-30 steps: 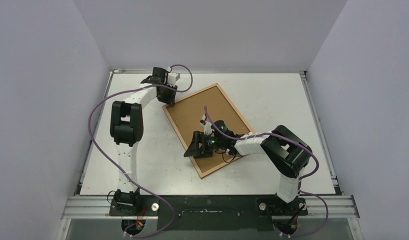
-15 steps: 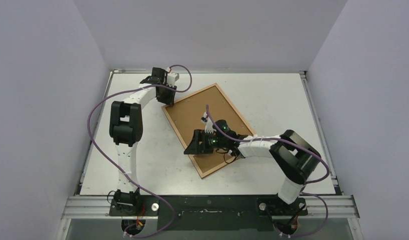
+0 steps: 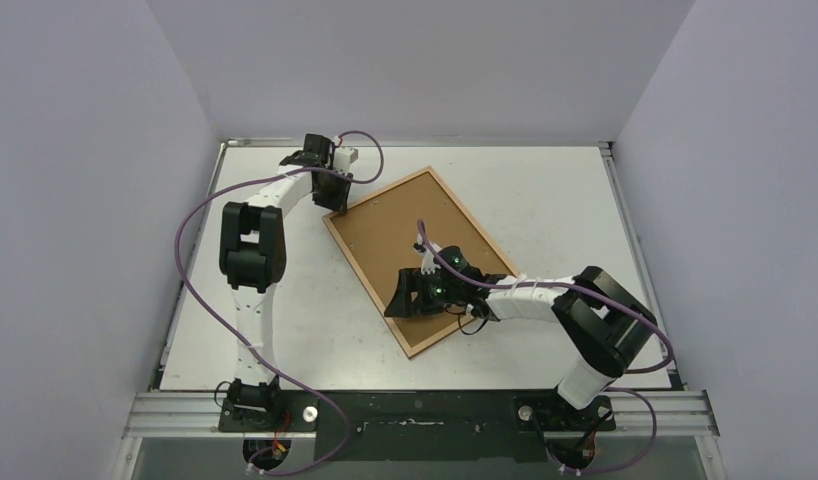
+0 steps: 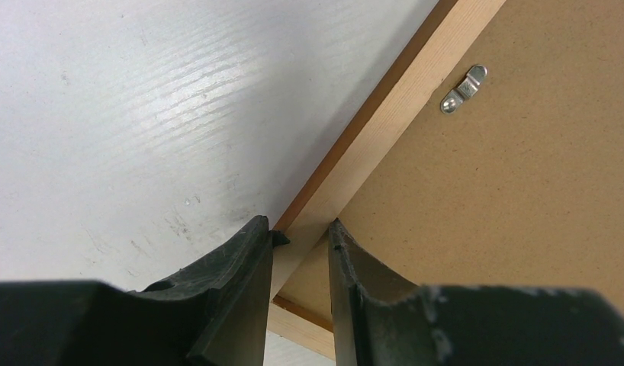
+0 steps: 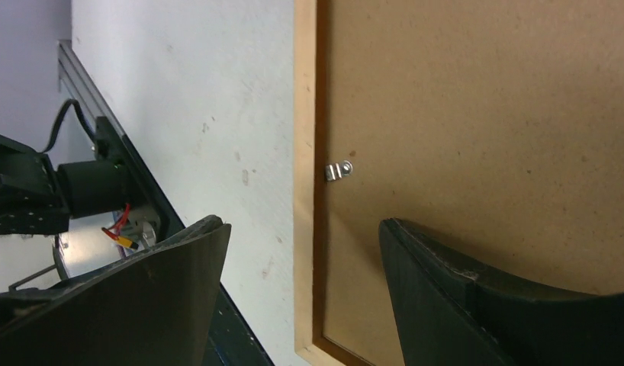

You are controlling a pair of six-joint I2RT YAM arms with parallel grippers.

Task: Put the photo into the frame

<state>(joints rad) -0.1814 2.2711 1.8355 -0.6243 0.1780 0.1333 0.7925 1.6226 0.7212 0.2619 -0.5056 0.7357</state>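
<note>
The frame (image 4: 393, 114) lies slanted mid-picture on the white table (image 3: 545, 190), backing (image 5: 484, 114) up. The left gripper (image 4: 300, 229) pinches its left corner. The right gripper (image 5: 301, 225), spread, hovers over the lower-left edge, perhaps touching. Pale walls (image 3: 415, 70) surround.

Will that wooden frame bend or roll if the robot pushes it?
Probably stiff: the frame has straight wood moulding. Lying flat, it should slide, not roll. Pinched near one corner by the left gripper, it might swivel.
</note>
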